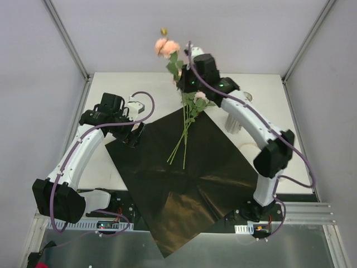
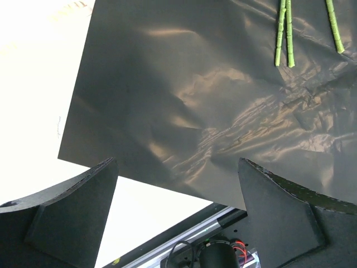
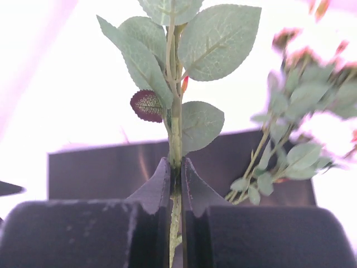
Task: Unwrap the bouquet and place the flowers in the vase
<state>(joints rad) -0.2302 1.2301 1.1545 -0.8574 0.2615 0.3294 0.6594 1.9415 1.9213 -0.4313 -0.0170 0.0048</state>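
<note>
R gripper (image 3: pixel 175 166): pinching tight on one rose stem (image 3: pixel 175 131), fingers nearly meeting on it; hanging over the far-middle of the table.
Held stem: running straight through the pinch, leaves fanning out past the tips. Its peach blooms (image 1: pixel 167 47) are poking out beyond the table's far edge; cut end hidden.
Vase (image 1: pixel 232 124): standing on the table to the R of the paper, partly hiding behind the R forearm; clear glass, so hard to make out.
Key relation: vase is sitting to the R of the R gripper and nearer the bases, w/ that arm's own forearm crossing in front of it. R arm is the nearer one by far; L is well apart, across the paper.
Next move, my guess: swinging the stem round so the cut end is pointing down over the rim, then lowering. Narrow mouth, so lining up is going to matter.
Other flowers (image 1: pixel 185 134): lying on the black paper (image 1: pixel 184 190), stems running far-to-near, heads at the far end just beside the R gripper, cut ends (image 2: pixel 283 39) pointing toward the bases.
L gripper (image 1: pixel 134 135): gaping wide, holding nothing, hovering over the paper's L corner.
Surface: paper is lying opened out flat, glossy and crinkled, one corner hanging off the near edge; white table (image 1: pixel 111 89) showing round it.
Room: pale walls closing in on 3 sides; blooms are sitting close to the back wall, so prob. not much slack for tipping a long stem.
</note>
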